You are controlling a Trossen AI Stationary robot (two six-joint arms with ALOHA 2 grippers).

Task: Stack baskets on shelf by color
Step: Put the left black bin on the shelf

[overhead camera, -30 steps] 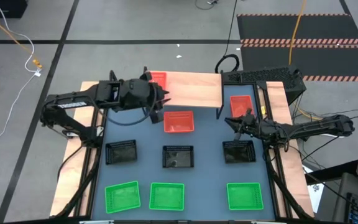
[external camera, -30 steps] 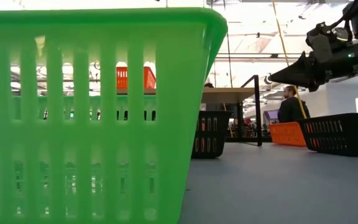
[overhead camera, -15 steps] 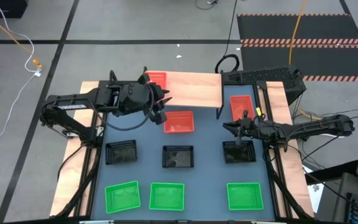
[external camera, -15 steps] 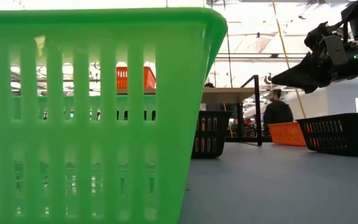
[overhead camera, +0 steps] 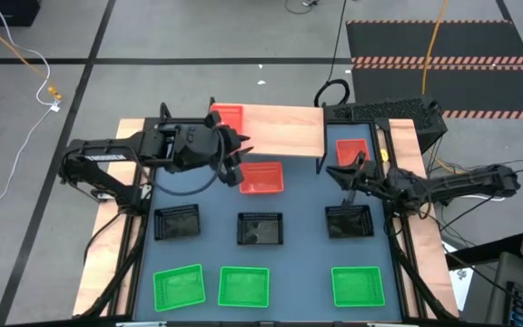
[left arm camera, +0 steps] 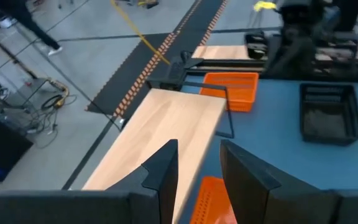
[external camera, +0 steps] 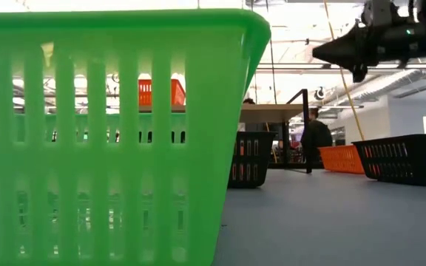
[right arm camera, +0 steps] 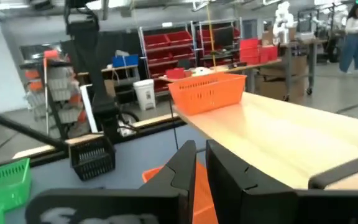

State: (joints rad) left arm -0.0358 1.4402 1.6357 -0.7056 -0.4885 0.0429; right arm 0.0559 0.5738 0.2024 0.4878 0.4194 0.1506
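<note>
The light-wood shelf (overhead camera: 280, 129) stands at the table's far edge, and one red basket (overhead camera: 228, 115) rests by its base on the shelf's left end. Two more red baskets sit on the table, one before the shelf (overhead camera: 261, 177) and one by its right end (overhead camera: 352, 152). Three black baskets (overhead camera: 260, 228) form the middle row and three green ones (overhead camera: 243, 286) the near row. My left gripper (overhead camera: 241, 152) (left arm camera: 197, 168) is open and empty, above the middle red basket's left far corner. My right gripper (overhead camera: 348, 173) (right arm camera: 201, 162) is shut and empty, raised near the right red basket.
A green basket (external camera: 109, 133) fills the low view's foreground. The shelf's black leg (overhead camera: 320, 163) stands between the two red baskets on the table. A keyboard (overhead camera: 384, 111) lies off the table's near right corner. A person (external camera: 316, 140) walks in the room behind.
My right gripper has risen well above the table and swung a little toward the far edge, staying shut. The person in the room behind has walked leftward. No basket has moved.
</note>
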